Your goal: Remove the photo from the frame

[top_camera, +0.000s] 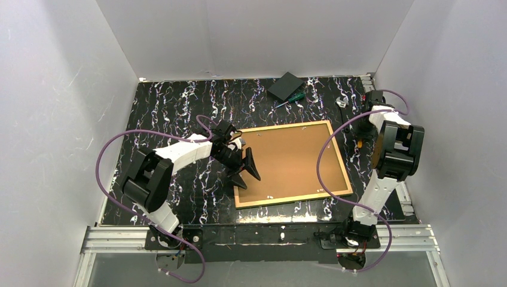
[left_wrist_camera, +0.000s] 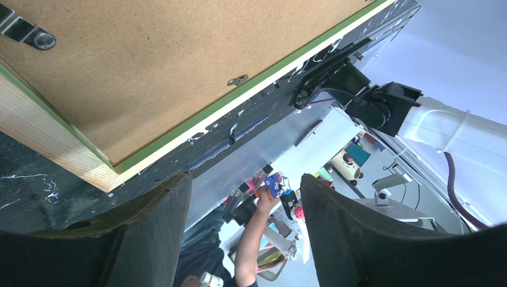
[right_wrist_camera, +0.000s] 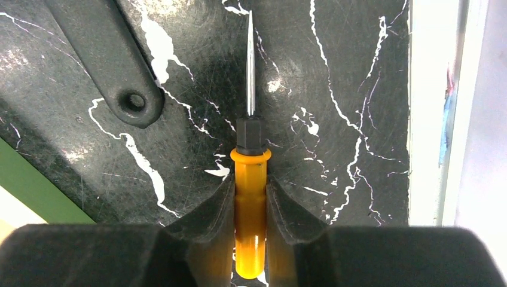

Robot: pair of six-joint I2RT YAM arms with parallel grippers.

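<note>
The frame [top_camera: 293, 200] lies face down on the black marbled table, its brown backing board [top_camera: 293, 158] up. The photo is hidden under that board. My left gripper [top_camera: 246, 172] stands open at the frame's left edge with nothing between its fingers. The left wrist view shows the frame's pale wood side [left_wrist_camera: 54, 140], the backing board [left_wrist_camera: 149, 60] and a small metal clip [left_wrist_camera: 238, 79], with the left gripper [left_wrist_camera: 245, 179] just off the corner. My right gripper [right_wrist_camera: 250, 185] is shut on the handle of an orange screwdriver [right_wrist_camera: 250, 167], right of the frame [right_wrist_camera: 36, 191].
A black box [top_camera: 288, 85] and a green screwdriver [top_camera: 291, 98] lie at the back. A small silver part [top_camera: 342, 101] sits near the back right. A black bar with a hole [right_wrist_camera: 113, 66] lies by the screwdriver's tip. White walls enclose the table on three sides.
</note>
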